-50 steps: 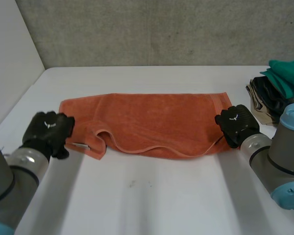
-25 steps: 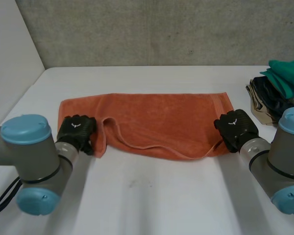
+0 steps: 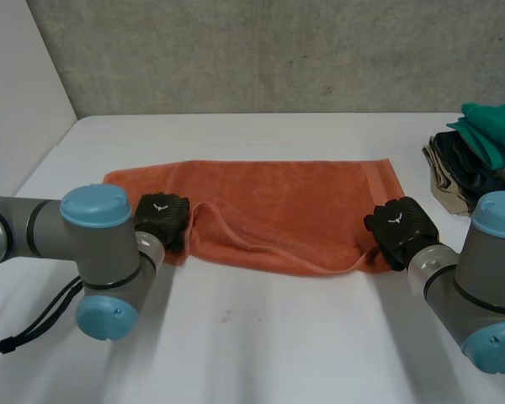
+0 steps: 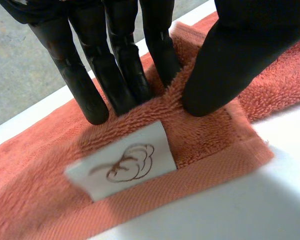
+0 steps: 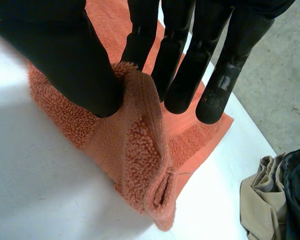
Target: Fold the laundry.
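Head view, 1 towel [image 3: 286, 202], left hand [image 3: 162, 217] & right hand [image 3: 396, 227] pinching corners

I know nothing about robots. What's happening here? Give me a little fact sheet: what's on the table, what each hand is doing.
Cloth: orange towel, lying wide across the white table
Left hand: pinching the towel near its near left corner, beside a white label
Right hand: pinching up a fold at the near right corner
Nearby: pile of clothes at the table's right side, apart from the towel
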Tool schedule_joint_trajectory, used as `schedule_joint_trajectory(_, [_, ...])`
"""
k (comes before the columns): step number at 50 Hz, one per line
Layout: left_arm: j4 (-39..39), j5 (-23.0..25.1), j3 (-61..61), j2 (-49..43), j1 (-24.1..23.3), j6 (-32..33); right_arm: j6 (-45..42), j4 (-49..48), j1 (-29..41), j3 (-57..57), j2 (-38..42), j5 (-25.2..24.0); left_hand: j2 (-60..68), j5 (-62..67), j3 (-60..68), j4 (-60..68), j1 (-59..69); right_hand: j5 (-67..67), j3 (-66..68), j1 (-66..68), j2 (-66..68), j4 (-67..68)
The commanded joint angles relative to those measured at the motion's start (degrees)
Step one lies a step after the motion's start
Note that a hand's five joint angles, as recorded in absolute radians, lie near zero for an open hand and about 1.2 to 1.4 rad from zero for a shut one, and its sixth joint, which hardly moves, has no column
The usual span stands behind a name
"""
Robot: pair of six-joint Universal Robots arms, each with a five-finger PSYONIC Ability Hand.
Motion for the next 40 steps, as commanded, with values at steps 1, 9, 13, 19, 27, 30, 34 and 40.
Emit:
schedule_joint_trajectory(1, [-0.57, -2.74, -1.17, 1.33, 0.54, -0.17, -1.44, 0.0, -0.32, -0.31, 0.47, 0.51, 14.63, 15.52, 14.96, 14.9, 14.75, 13.21, 11.97, 19.96, 12.45, 11.59])
schedule_joint_trajectory(9, [-6.46, -0.99, -11.62, 18.45, 5.02, 0.26, -5.21, 2.71, -0.5, -1.19, -1.89, 0.95, 14.63, 15.52, 14.96, 14.9, 14.75, 13.21, 11.97, 19.96, 12.45, 11.59])
schedule_joint_trajectory(13, [-8.13, 4.28, -15.58, 24.43, 9.5, 0.44, -8.03, 6.84, -0.85, -1.36, -5.93, 0.77, 14.63, 15.52, 14.96, 14.9, 14.75, 13.21, 11.97, 19.96, 12.45, 11.59])
schedule_joint_trajectory(19, [-19.28, 12.64, -19.28, 29.1, 17.06, 6.23, -12.07, 19.05, -2.96, -1.63, -9.01, 0.42, 14.63, 15.52, 14.96, 14.9, 14.75, 13.21, 11.97, 19.96, 12.45, 11.59])
schedule_joint_trajectory(27, [-18.43, 13.43, -20.07, 27.87, 20.93, 15.11, -13.49, 25.93, -3.14, -0.31, -10.87, -1.86, 14.63, 15.52, 14.96, 14.9, 14.75, 13.21, 11.97, 19.96, 12.45, 11.59])
schedule_joint_trajectory(30, [-14.74, 12.82, -20.42, 22.97, 20.67, 16.7, -13.4, 24.09, -3.05, 0.92, -10.78, -2.04, 14.63, 15.52, 14.96, 14.9, 14.75, 13.21, 11.97, 19.96, 12.45, 11.59])
schedule_joint_trajectory(34, [-12.62, 12.12, -20.16, 18.73, 19.44, 17.49, -12.35, 21.01, -3.05, 2.15, -10.34, -2.13, 14.63, 15.52, 14.96, 14.9, 14.75, 13.21, 11.97, 19.96, 12.45, 11.59])
schedule_joint_trajectory(40, [-12.62, 8.87, -21.47, 24.59, 18.21, 16.79, -9.53, 18.28, -3.05, 3.47, -9.63, -2.48, -15.72, -14.83, -15.39, -15.45, -15.6, 13.21, 11.97, 19.96, 12.45, 11.59])
